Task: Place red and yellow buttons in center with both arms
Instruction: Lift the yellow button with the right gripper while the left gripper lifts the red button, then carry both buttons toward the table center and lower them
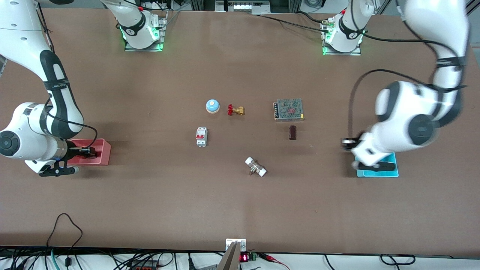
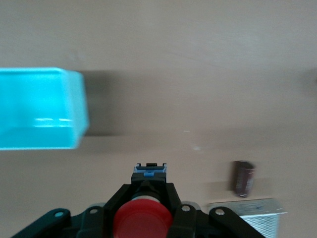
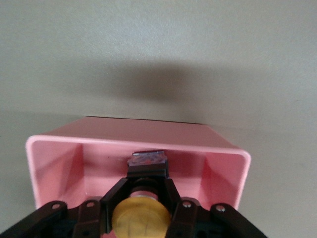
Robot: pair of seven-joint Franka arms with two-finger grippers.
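Note:
In the left wrist view my left gripper (image 2: 150, 186) is shut on the red button (image 2: 143, 218), gripping its black body. In the front view the left gripper (image 1: 348, 143) hangs over the table beside the cyan bin (image 1: 376, 174), on the side toward the table's middle. The cyan bin (image 2: 39, 109) also shows in the left wrist view. My right gripper (image 3: 147, 181) is shut on the yellow button (image 3: 142, 215) and holds it inside the pink bin (image 3: 138, 144). In the front view the right gripper (image 1: 88, 152) is over the pink bin (image 1: 104, 150) at the right arm's end.
Around the table's middle lie a blue dome bell (image 1: 212, 106), a brass valve with a red handle (image 1: 235, 110), a white circuit breaker (image 1: 201, 137), a white-ended fitting (image 1: 255, 167), a brown block (image 1: 292, 132) and a metal mesh box (image 1: 288, 109).

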